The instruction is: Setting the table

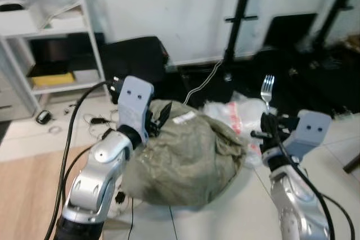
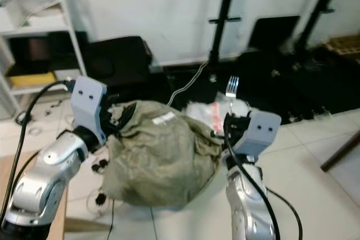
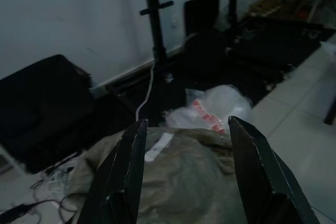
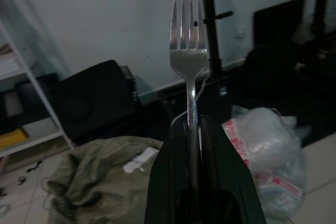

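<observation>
Now R gripper (image 4: 192, 129) pinches fork (image 4: 188, 51) upright; L gripper (image 3: 184, 150) agape.

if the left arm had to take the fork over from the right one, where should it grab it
Probably the bare neck just below the tines of the fork. The right end effector is shut on the handle with the fork upright, tines up, so only that upper part is free. The open left end effector would best come in sideways from the robot's left, above the right fingers.
</observation>
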Controlling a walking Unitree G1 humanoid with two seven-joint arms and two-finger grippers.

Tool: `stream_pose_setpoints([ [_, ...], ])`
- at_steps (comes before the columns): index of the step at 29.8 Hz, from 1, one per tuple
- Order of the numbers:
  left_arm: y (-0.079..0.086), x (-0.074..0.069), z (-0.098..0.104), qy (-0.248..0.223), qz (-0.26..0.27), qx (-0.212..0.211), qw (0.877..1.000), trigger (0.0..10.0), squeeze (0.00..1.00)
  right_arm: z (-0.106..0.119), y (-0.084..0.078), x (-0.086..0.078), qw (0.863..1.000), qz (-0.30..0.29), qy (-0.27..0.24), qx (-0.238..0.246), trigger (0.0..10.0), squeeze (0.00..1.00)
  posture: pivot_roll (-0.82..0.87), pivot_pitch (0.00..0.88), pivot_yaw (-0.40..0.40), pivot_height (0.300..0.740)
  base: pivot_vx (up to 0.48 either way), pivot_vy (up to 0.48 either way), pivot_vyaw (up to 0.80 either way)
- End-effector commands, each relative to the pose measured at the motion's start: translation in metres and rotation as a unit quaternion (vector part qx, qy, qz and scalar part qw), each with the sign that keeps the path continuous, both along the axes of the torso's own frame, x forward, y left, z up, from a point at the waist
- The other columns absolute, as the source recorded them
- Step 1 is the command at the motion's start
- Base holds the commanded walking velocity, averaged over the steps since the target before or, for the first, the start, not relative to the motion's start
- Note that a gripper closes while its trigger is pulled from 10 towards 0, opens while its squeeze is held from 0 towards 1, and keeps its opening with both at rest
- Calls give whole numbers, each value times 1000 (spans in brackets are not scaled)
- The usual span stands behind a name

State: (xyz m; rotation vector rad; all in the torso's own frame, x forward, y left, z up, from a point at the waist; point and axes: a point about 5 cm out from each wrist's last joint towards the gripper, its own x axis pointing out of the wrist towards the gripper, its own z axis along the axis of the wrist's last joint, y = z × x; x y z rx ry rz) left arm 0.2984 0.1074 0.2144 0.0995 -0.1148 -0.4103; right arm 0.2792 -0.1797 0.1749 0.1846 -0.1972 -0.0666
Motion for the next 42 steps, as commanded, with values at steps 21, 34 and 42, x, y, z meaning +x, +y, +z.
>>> stream_pose_setpoints([
  [21,-1,0,-5,13,-1,-11,1000,10000,0,0,-3,-1,1000,-5,4,-6,10000,0,-50,1,93,740,0,0,-800],
  [34,0,0,-8,17,2,-12,1000,10000,0,0,-2,0,1000,-2,3,-8,10000,0,-53,0,92,740,0,0,-800],
  [42,2,0,-10,20,7,-11,1000,10000,0,1,-3,1,1000,-1,3,-9,10000,0,-52,0,85,740,0,0,-800],
])
